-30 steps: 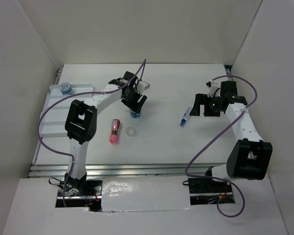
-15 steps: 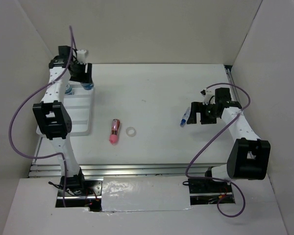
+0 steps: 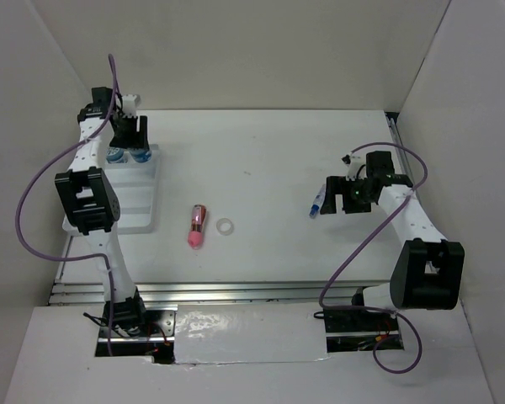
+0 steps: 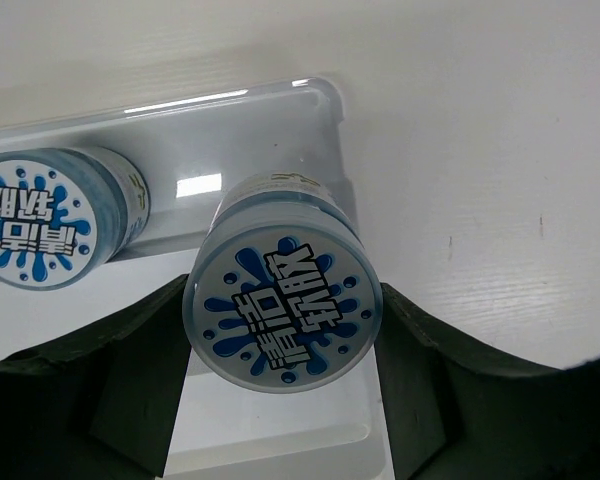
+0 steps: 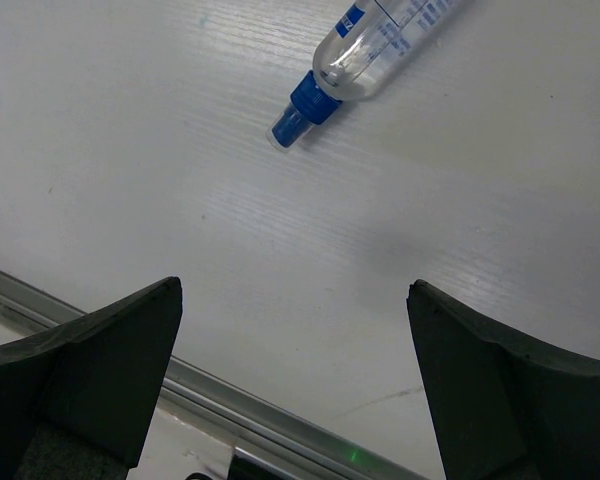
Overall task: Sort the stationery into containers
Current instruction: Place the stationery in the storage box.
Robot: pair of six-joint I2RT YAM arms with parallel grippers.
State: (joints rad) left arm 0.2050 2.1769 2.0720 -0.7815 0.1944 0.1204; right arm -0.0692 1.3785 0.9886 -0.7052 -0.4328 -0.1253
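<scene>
My left gripper (image 3: pixel 128 141) is shut on a round blue pot (image 4: pixel 282 310) with a white patterned top, at the far right corner of the white tray (image 3: pixel 122 202). The pot (image 3: pixel 140 156) is right beside the second blue pot (image 3: pixel 115 156), which stands in the tray and also shows in the left wrist view (image 4: pixel 50 215). The pink stubby cylinder (image 3: pixel 196 225) and the small white ring (image 3: pixel 225 226) lie on the table at mid-left. My right gripper (image 3: pixel 342 195) is open and empty, just right of the clear-blue tube (image 3: pixel 318 202), which lies ahead of its fingers (image 5: pixel 380 45).
White walls close in the table on the left, back and right. A metal rail (image 3: pixel 236 290) runs along the near edge and shows in the right wrist view (image 5: pixel 280 425). Purple cables loop off both arms.
My left arm carried the blue pot from mid-table to the tray's far end, and now holds it higher, beside the other pot. My right gripper shifted slightly by the tube.
</scene>
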